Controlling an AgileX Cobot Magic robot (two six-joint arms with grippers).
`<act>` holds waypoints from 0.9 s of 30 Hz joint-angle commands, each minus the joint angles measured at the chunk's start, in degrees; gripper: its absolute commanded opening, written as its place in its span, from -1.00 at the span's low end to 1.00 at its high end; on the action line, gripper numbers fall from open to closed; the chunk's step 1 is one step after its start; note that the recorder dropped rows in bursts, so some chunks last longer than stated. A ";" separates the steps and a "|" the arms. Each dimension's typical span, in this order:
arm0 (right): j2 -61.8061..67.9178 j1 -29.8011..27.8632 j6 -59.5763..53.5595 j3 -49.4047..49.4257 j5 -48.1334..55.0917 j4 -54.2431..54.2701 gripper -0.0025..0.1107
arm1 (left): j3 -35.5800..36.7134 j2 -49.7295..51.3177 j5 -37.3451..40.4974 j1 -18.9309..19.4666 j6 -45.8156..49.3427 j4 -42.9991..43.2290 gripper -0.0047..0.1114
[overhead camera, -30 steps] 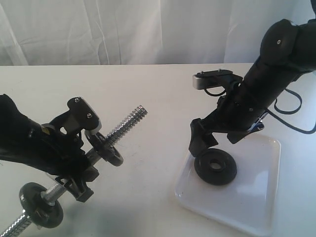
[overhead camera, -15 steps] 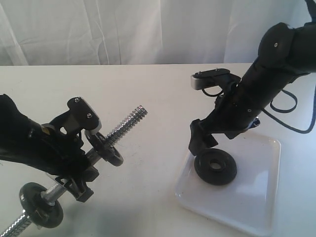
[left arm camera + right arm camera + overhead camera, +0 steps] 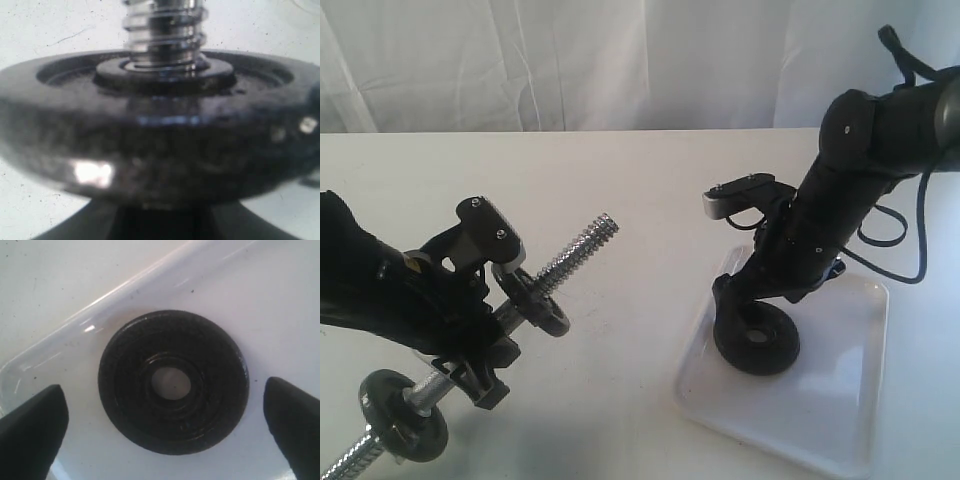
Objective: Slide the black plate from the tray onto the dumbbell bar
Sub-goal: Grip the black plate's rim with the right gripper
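Right pincer (image 3: 162, 386): wide open, empty, straddling your black plate (image 3: 172, 340) in the tray (image 3: 840, 400) for pickup. Left pincer (image 3: 488, 318): clamped on the bar (image 3: 575, 250), threaded end free to receive it.

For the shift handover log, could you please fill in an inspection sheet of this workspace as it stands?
Surface: white table, a few faint specks.
Job's things: plate lies flat in the tray, near its rim; bar is held at a slant, carries two discs, upper threaded end bare.
Clutter: nothing seen.
Tools: left tool shut on the bar between the discs; right tool open, fingers either side of the plate, not touching it.
Cables: black cable loops beside the right arm.
Surroundings: white curtain behind the table.
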 commanded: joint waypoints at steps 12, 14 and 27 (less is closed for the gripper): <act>4.33 0.00 -0.71 -0.25 -3.35 0.62 0.90 | -1.81 -2.96 -3.99 -0.04 -0.15 -2.86 -0.92; 4.71 0.00 -0.71 -0.25 -3.35 0.62 0.90 | -1.81 -2.96 -3.99 -0.04 -0.15 -2.86 -0.92; 4.85 2.31 -0.74 -0.25 -2.28 -0.39 0.90 | -1.81 -2.96 -3.99 -0.04 -0.15 -2.86 -0.92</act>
